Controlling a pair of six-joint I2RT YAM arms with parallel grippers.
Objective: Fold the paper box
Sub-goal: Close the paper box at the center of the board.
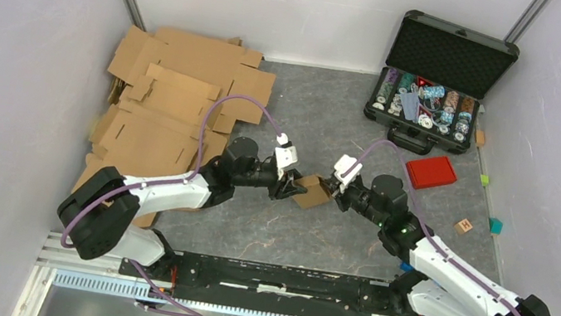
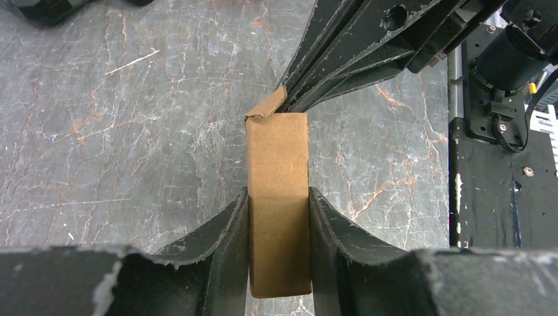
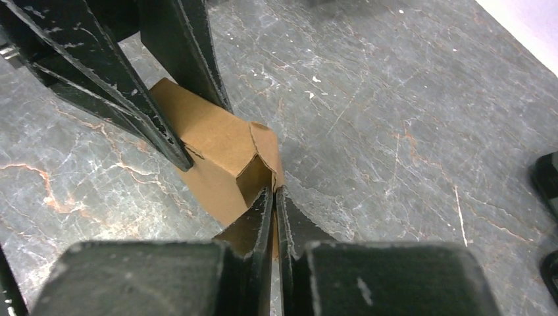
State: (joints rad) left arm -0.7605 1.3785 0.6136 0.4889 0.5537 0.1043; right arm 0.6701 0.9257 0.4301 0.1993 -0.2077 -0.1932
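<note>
Cardboard fills the far left of the top view, where loose cardboard sheets (image 1: 172,104) lie in a heap. A black case (image 1: 441,73) stands open at the far right, with a red lid (image 1: 431,172) just in front of it. At the middle of the table (image 1: 266,231) you see the paper box (image 1: 312,192) between the two arms. The left gripper (image 1: 294,187) is on its left end and the right gripper (image 1: 330,186) on its right end (you cannot tell from here whether the box touches the table).

In the left wrist view, your left gripper (image 2: 278,192) is clamped on the paper box (image 2: 278,151). One finger presses each long side, and the box points straight away from the camera. At its far end a crumpled flap (image 2: 268,107) sticks up, and the right gripper (image 2: 288,99) reaches it from the upper right.

In the right wrist view, your right gripper (image 3: 274,192) has its fingers almost together, with only the thin flap (image 3: 268,155) pinched between them. The paper box (image 3: 210,135) lies tilted beyond the tips. The left arm's fingers (image 3: 118,85) grip its far end.
</note>
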